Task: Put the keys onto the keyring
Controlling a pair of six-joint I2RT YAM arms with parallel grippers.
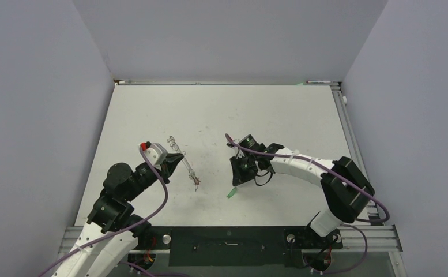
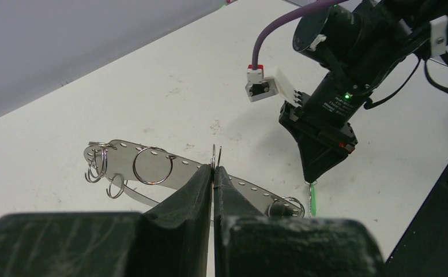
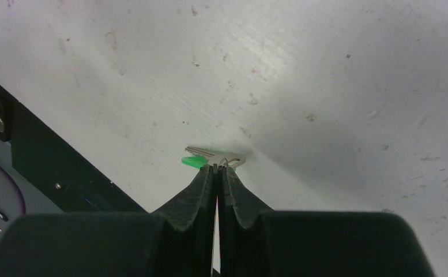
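The keyring (image 1: 190, 174) is a silver perforated band loop with small split rings hung along it, held well above the table at centre left. In the left wrist view the keyring (image 2: 123, 152) lies behind my left gripper (image 2: 215, 168), which is shut on one thin wire ring of it. That gripper (image 1: 174, 159) also shows from above. My right gripper (image 1: 236, 183) is shut on a thin ring that holds a silver key and a green piece side by side, with its tips (image 3: 217, 168) down at the table. The green piece (image 2: 312, 199) hangs below the right gripper (image 2: 312, 178). I see no red or blue key.
A black rail (image 1: 227, 236) runs along the table's near edge and shows in the right wrist view (image 3: 66, 167). A metal frame rail (image 1: 348, 127) borders the right side. Grey walls close the left, back and right. The right arm's purple cable (image 2: 262, 46) hangs near its wrist.
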